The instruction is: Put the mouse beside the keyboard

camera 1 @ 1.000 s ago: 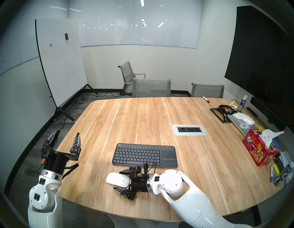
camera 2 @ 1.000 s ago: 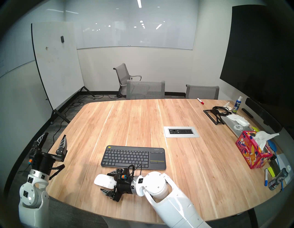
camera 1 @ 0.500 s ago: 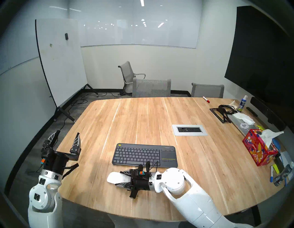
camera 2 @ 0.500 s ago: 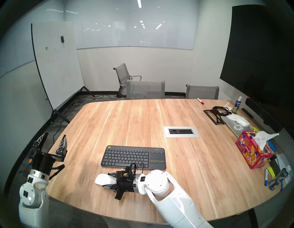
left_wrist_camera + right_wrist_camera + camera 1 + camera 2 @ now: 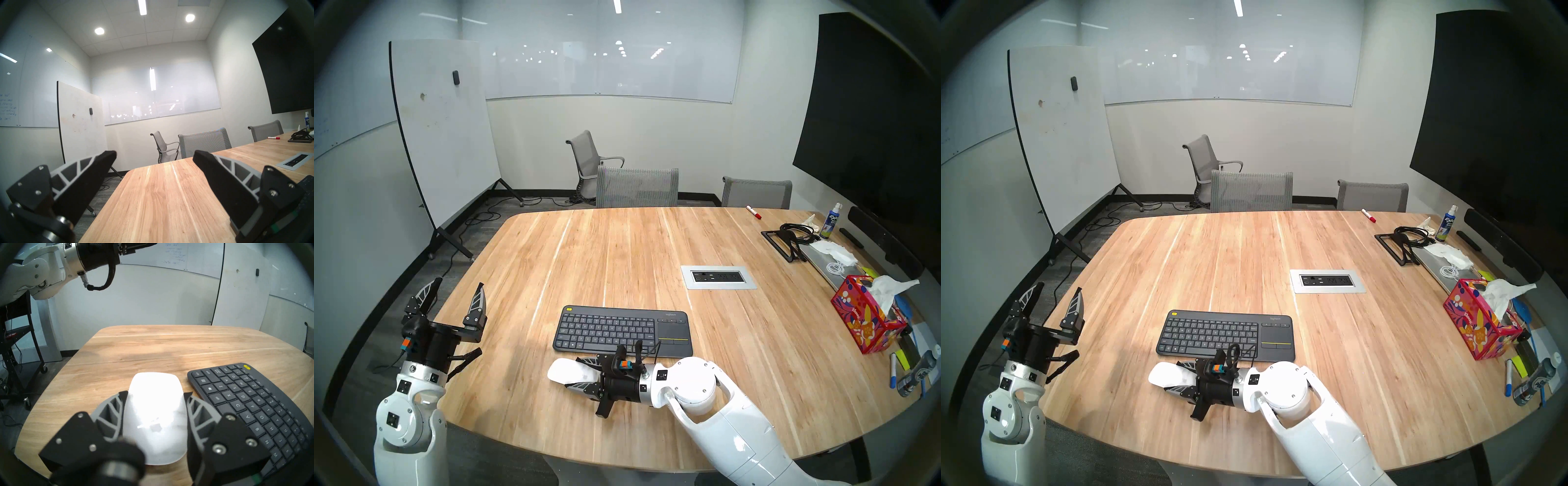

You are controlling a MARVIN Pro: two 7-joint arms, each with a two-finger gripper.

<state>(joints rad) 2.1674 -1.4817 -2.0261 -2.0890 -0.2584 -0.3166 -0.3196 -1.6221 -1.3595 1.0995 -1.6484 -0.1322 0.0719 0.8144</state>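
Observation:
The white mouse point(image 5: 566, 370) sits between the fingers of my right gripper point(image 5: 573, 372), which is shut on it low over the wooden table point(image 5: 619, 251). The pair is just in front of the left half of the dark grey keyboard point(image 5: 619, 331). In the right wrist view the fingers point(image 5: 110, 405) press on both sides of the mouse point(image 5: 156, 412), with the keyboard point(image 5: 246, 399) close on the right. I cannot tell whether the mouse touches the table. My left gripper point(image 5: 459, 283) is open and empty at the table's left edge, pointing forward.
A power outlet panel point(image 5: 717, 277) is set in the table behind the keyboard. A red tissue box point(image 5: 863, 322), markers, a spray bottle point(image 5: 829, 220) and a black stand point(image 5: 785, 241) crowd the right side. Grey chairs point(image 5: 636, 186) stand at the far edge.
My right gripper has closed from open onto the mouse, then moved with it to the right and closer to the keyboard. The left arm has not moved.

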